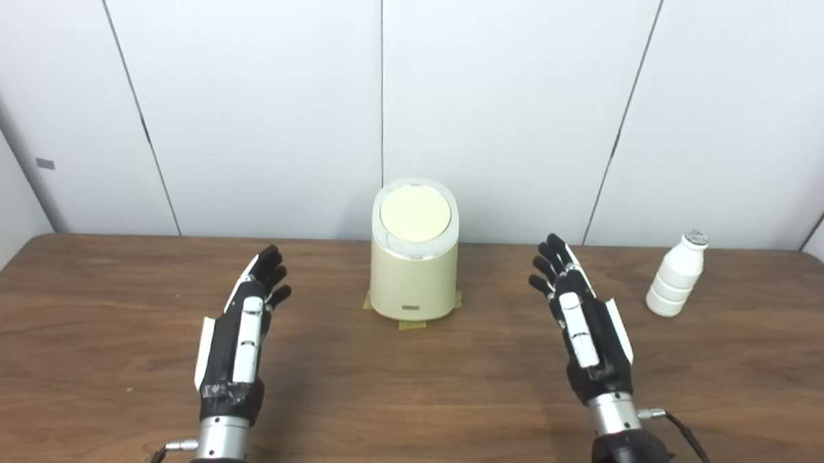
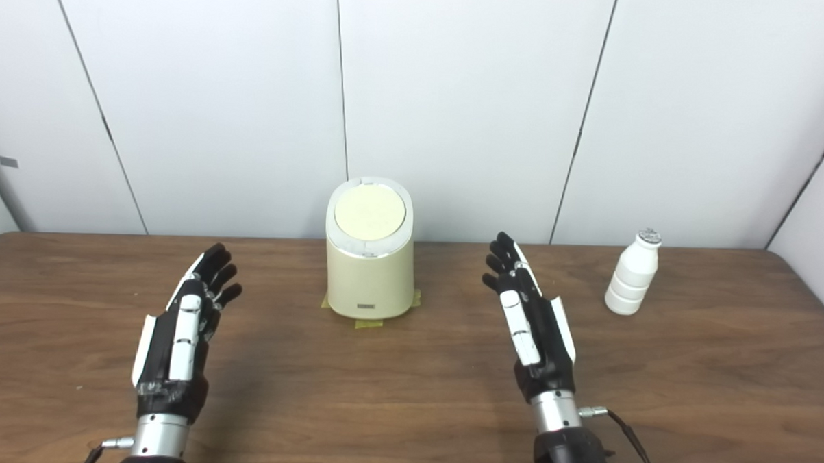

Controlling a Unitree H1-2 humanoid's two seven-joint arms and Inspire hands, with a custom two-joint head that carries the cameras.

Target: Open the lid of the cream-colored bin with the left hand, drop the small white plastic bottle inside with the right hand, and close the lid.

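**Both hands wait empty on either side of the shut bin**

The cream-colored bin stands at the back of the table, its feet on strips of yellow tape, probably there to mark its spot and keep it from sliding. Its round lid lies flat and closed. The left hand hovers left of the bin and nearer the camera, fingers stretched apart, holding nothing. The right hand mirrors it to the bin's right, equally spread and empty. The small white plastic bottle stands upright well right of the bin, beyond the right hand, so each hand sits on the side of its own job.
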